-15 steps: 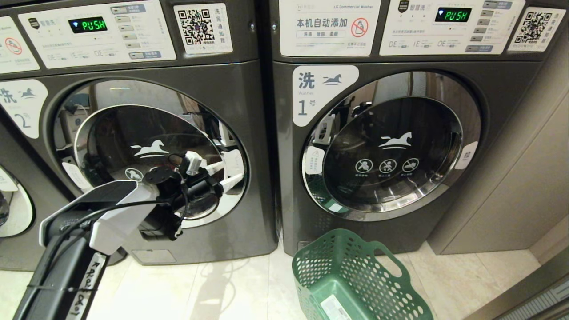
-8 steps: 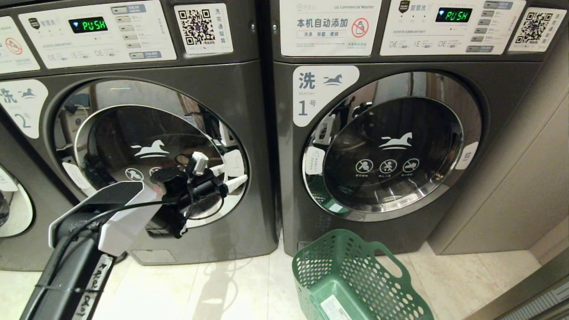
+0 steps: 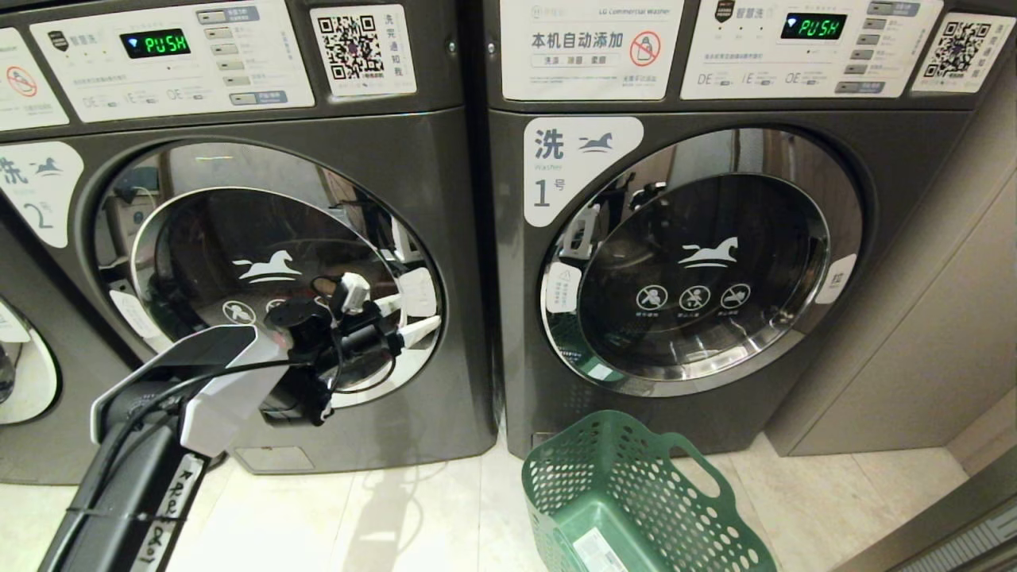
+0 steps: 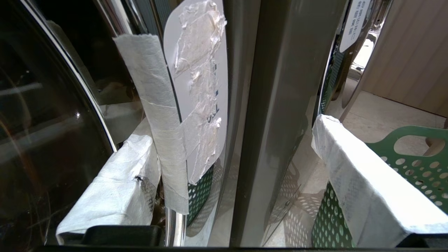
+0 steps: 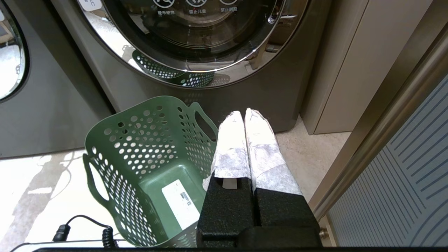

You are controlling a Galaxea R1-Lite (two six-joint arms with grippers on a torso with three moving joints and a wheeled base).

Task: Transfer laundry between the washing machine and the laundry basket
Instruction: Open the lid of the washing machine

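The washing machine [image 3: 457, 238] marked "2" stands at the left with its chrome-ringed glass door [image 3: 262, 230] closed. My left gripper [image 3: 419, 310] is open at the door's right edge. In the left wrist view its fingers [image 4: 115, 182] straddle the chrome rim and a white taped label [image 4: 196, 87], with my left gripper [image 4: 231, 131] holding nothing. The green laundry basket [image 3: 628, 500] sits empty on the floor before machine "1"; its white sticker shows inside the basket [image 5: 140, 147]. My right gripper [image 5: 245, 113] hangs shut just right of the basket. No laundry shows.
Machine "1" [image 3: 898, 175] stands to the right, door closed. Another round door [image 3: 24, 373] shows at the far left. A beige cabinet wall [image 3: 937, 342] closes off the right side. A black cable [image 5: 84, 224] lies on the pale floor near the basket.
My left arm has edged slightly rightward along the door toward its right rim. Nothing else has moved.
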